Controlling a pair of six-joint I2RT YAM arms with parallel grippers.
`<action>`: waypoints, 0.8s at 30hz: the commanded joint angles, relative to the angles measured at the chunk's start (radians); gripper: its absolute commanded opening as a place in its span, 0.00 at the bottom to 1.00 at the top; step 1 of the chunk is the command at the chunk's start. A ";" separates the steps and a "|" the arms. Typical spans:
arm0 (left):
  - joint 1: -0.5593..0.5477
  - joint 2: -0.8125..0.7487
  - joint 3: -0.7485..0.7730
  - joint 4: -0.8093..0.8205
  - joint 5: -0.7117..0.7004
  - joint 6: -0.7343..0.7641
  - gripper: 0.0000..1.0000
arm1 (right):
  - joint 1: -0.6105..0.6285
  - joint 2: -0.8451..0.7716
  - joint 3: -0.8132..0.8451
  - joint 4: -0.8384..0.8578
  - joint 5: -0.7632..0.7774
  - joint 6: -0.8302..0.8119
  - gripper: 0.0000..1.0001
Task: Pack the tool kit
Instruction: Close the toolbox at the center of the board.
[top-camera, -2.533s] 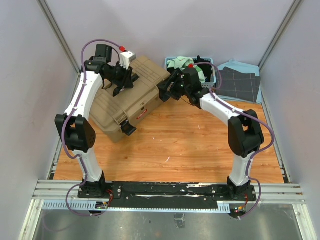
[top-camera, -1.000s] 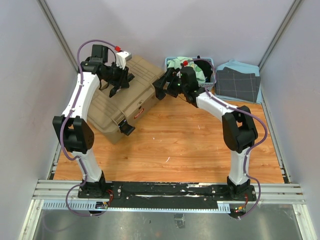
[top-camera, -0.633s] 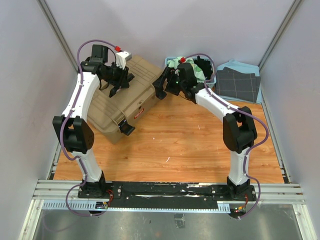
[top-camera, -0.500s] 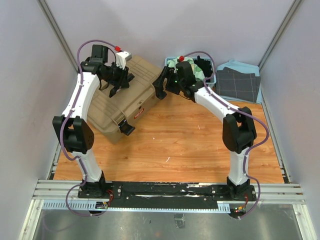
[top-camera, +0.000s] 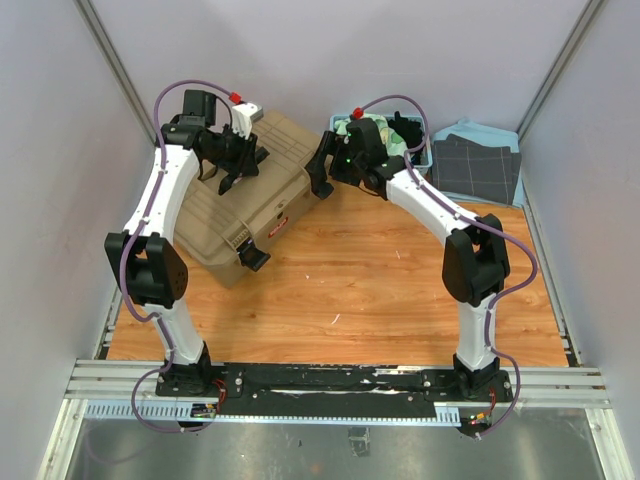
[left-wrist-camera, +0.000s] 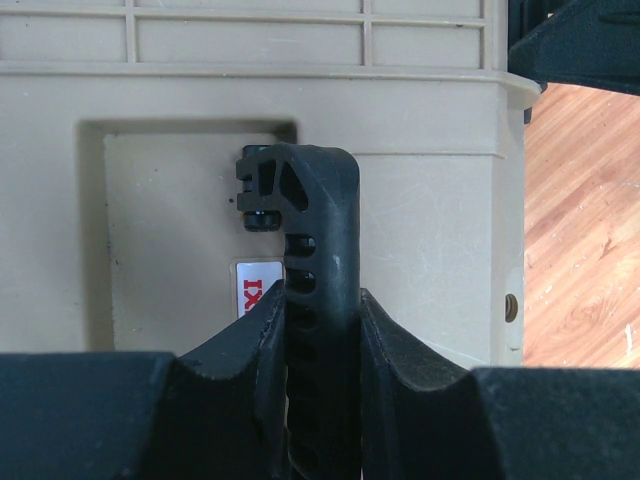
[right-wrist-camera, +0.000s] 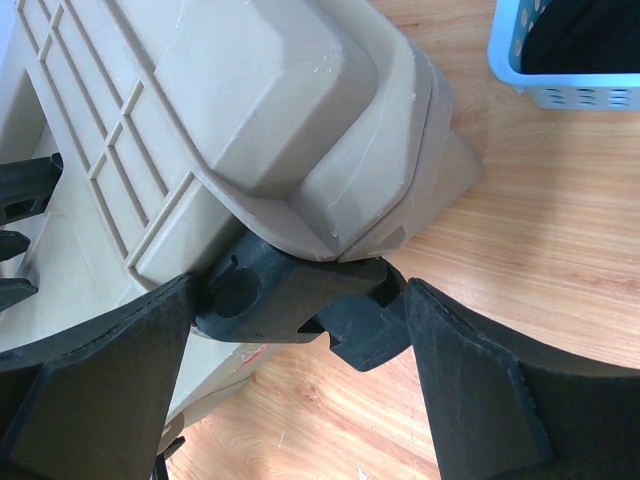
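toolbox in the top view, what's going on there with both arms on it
The tan toolbox sits at the back left of the table with its lid down. The left gripper is shut on the black handle on top of the lid. The right gripper is at the box's right end, jaws wide open on either side of a black latch, not clamped on it. The blue basket behind is untouched.

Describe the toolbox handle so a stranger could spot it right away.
Find the big tan toolbox at the table's far left. On its lid, the black ribbed handle stands up from a recess, pinched by the left end effector. Unlike the black latches on the box's sides, it sits on top.
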 joint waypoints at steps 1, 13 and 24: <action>-0.059 0.083 -0.051 -0.109 0.113 0.041 0.00 | 0.266 0.300 -0.198 -0.772 -0.278 -0.189 0.85; -0.050 0.084 -0.066 -0.103 0.113 0.034 0.00 | 0.338 0.307 -0.203 -0.770 -0.368 -0.127 0.85; -0.049 0.080 -0.070 -0.095 0.127 0.007 0.00 | 0.390 0.252 -0.244 -0.660 -0.458 -0.032 0.85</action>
